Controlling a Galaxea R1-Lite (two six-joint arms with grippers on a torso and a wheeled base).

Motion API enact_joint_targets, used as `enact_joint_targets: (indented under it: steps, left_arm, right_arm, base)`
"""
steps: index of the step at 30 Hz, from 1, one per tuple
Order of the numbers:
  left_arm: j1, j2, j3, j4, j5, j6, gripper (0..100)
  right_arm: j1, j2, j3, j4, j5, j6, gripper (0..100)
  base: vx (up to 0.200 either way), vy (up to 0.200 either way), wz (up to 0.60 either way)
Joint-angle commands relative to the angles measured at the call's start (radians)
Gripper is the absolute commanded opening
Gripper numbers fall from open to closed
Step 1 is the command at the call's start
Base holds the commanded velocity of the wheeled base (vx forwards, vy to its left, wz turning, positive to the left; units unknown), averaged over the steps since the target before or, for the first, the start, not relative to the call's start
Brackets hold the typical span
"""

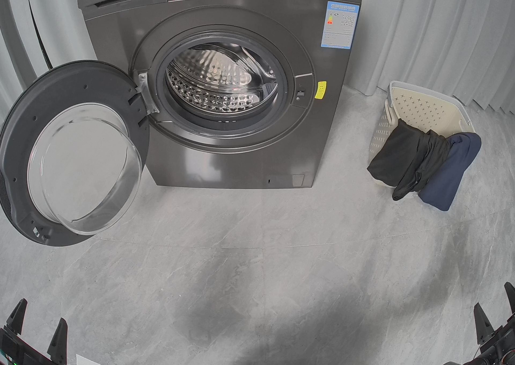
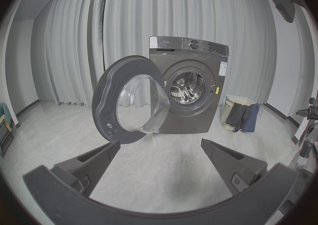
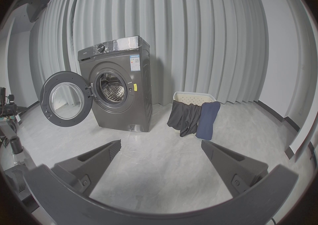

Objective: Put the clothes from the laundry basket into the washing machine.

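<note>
A dark grey washing machine [image 1: 225, 76] stands ahead with its round door [image 1: 75, 151] swung wide to the left and a bare steel drum [image 1: 222, 79] inside. To its right sits a white laundry basket [image 1: 429, 108]. A black garment [image 1: 410, 157] and a navy garment [image 1: 450, 170] hang over the basket's front rim. My left gripper [image 1: 37, 326] is low at the near left, open and holding nothing. My right gripper [image 1: 496, 309] is low at the near right, open too. Both are far from the basket [image 3: 193, 98] and the machine [image 2: 188, 83].
Grey curtains [image 1: 440, 17] hang behind the machine and basket. The open door juts out over the floor on the left. Bare grey floor tiles [image 1: 279, 275] lie between me and the machine.
</note>
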Motion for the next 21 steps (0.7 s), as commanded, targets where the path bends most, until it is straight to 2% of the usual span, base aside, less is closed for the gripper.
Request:
enact_joint_targets:
  steps: [1,6,9,21]
  left_arm:
    - [0.001,-0.015,0.018,0.0,0.001,-0.001,100]
    - [0.001,-0.015,0.018,-0.001,0.003,-0.009,100]
    - [0.001,-0.015,0.018,0.0,0.004,-0.018,100]
    - [0.001,-0.015,0.018,0.0,0.004,-0.021,100]
  right_arm:
    - [0.0,-0.011,0.018,0.0,0.0,0.0,100]
    - [0.0,-0.011,0.018,0.0,0.0,0.0,100]
    - [0.0,-0.011,0.018,0.0,0.0,0.0,100]
    - [0.0,-0.011,0.018,0.0,0.0,0.0,100]
  base:
    - [0.0,0.0,0.0]
    - [0.0,0.0,0.0]
    - [0.2,0.0,0.0]
    - [0.2,0.0,0.0]
